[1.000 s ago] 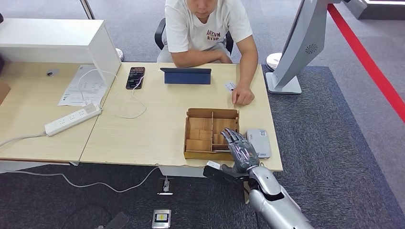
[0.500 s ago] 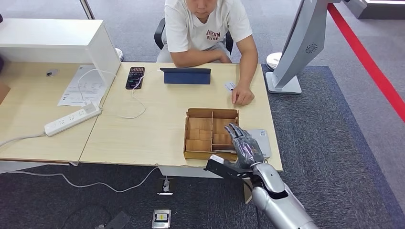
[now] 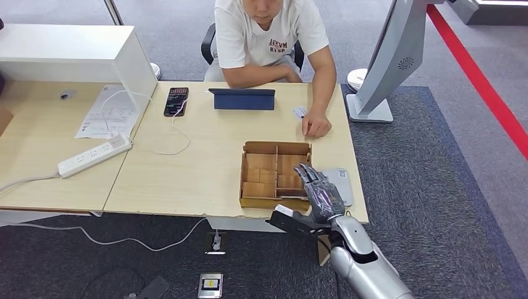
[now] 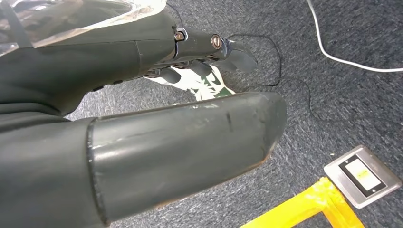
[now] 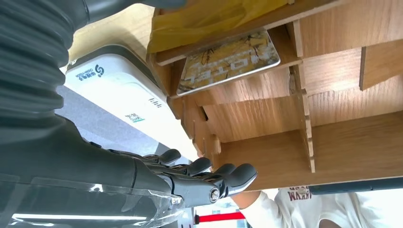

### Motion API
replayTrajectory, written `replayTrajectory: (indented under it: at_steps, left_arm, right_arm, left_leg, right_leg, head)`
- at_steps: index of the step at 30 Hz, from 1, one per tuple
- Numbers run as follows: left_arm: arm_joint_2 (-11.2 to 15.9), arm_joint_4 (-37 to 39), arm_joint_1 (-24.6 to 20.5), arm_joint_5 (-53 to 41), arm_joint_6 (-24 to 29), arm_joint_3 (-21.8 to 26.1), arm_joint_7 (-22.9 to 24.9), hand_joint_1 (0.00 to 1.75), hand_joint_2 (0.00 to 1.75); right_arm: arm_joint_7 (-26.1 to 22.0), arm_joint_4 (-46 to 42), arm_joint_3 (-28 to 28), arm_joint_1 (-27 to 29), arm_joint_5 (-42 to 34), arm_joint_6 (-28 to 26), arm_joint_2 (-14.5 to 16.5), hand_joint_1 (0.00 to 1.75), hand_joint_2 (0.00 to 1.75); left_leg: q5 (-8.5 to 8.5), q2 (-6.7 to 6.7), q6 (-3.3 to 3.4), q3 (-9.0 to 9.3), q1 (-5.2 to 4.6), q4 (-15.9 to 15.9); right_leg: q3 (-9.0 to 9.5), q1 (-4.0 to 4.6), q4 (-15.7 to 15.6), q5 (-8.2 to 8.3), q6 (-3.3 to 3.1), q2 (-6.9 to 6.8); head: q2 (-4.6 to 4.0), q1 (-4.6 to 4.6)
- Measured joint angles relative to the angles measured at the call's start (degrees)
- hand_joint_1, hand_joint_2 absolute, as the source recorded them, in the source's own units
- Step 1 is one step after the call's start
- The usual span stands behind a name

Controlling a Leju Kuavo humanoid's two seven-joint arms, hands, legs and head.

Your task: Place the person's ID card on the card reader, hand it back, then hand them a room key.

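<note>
My right hand (image 3: 319, 197) hovers open, fingers stretched, at the near right corner of the wooden compartment box (image 3: 264, 157), over the edge of the white card reader (image 3: 342, 182). It holds nothing. In the right wrist view, the hand (image 5: 157, 176) is close to the box (image 5: 332, 142), where a gold patterned key card (image 5: 228, 61) lies in a compartment beside the reader (image 5: 114, 95). A small white card (image 3: 300, 113) lies on the table by the person's hand (image 3: 316, 127). My left hand (image 4: 142, 142) hangs over the carpet, holding nothing.
The seated person leans on the far table edge. A blue tablet (image 3: 243, 98), a phone (image 3: 176, 101), papers and a power strip (image 3: 94, 154) lie to the left. A white kiosk stand (image 3: 386, 68) rises at the right. A floor socket plate (image 4: 362, 175) sits below.
My right hand has risen a little but hardly shifted otherwise, staying at the box's right edge by the card reader. The person has stayed still.
</note>
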Motion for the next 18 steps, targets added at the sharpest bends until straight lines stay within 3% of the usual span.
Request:
replayTrajectory:
  at_steps: [18]
  left_arm:
    - [0.0,0.0,0.1,0.1,-0.1,0.0,0.0,0.0,0.0]
  right_arm:
    - [-1.2,0.3,0.3,-0.4,0.5,0.7,1.2,0.0,1.75]
  left_leg:
    - [0.0,0.0,0.0,-0.01,0.0,0.0]
  right_leg:
    - [0.01,0.0,0.0,0.0,0.0,0.0]
  head:
    - [0.0,0.0]
